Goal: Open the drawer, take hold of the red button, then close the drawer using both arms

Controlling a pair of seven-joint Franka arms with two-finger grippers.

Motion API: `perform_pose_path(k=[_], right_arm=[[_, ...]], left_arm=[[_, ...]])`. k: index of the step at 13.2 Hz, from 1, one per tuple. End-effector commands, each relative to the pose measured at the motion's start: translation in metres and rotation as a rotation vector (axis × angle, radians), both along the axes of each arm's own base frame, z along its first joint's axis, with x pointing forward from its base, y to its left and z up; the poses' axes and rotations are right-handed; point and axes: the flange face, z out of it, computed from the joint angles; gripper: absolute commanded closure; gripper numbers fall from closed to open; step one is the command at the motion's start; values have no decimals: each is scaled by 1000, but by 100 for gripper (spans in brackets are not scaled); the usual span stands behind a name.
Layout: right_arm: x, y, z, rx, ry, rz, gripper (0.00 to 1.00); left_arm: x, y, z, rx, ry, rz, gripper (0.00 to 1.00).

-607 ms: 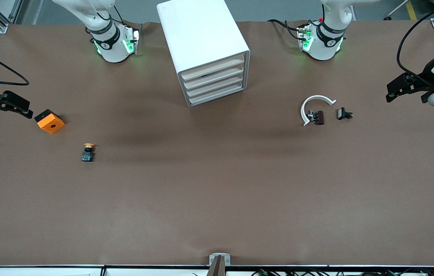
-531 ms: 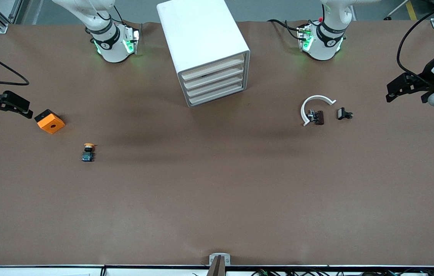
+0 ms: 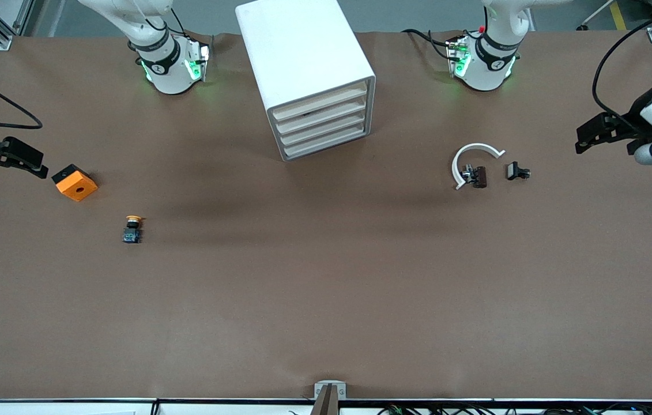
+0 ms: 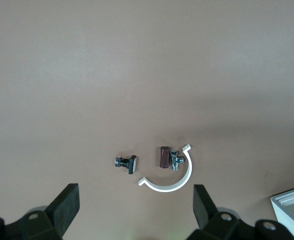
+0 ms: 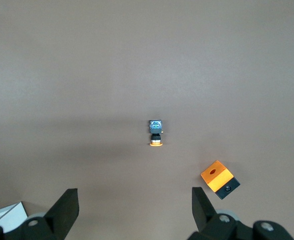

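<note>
The white cabinet (image 3: 302, 63) stands between the two arm bases, and its four cream-fronted drawers (image 3: 323, 124) are all pushed in. The button is in view. My left gripper (image 3: 582, 138) hangs open and empty over the left arm's end of the table; in the left wrist view the left gripper (image 4: 135, 205) has the white curved piece and two small parts before it, with its jaws wide apart. My right gripper (image 3: 37, 164) hovers open and empty at the right arm's end, just beside an orange block. In the right wrist view the right gripper (image 5: 135, 205) holds nothing.
An orange block with a hole (image 3: 75, 183) and a yellow-capped button (image 3: 132, 229) lie toward the right arm's end. A white curved piece (image 3: 473, 161), a small dark part (image 3: 478, 176) and a black clip (image 3: 517, 171) lie toward the left arm's end.
The left gripper has barely shifted. The right gripper has barely shifted. Nothing on the table moved.
</note>
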Motion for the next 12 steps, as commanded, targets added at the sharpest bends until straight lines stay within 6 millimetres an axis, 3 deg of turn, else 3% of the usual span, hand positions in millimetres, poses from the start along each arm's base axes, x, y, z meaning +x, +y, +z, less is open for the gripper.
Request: perform_pose_path(k=[1,4,6,10,12], right_arm=[[0,-3,3,2,-5,6,0],[0,-3,3,2,-5,6,0],[0,-2,3,1,-5,7,0],[1,1,3,1,-4,12,0],[2,1,2,1,-4,12,0]], left_arm=[[17,4,-25,0,57,-13,0],[35,-7,-68,-5,119,44,0],[40,-21,-92,13,162,201,0],[43,-83,-161,124,282,565,0],[38,-129,-198,188,349,738,0]])
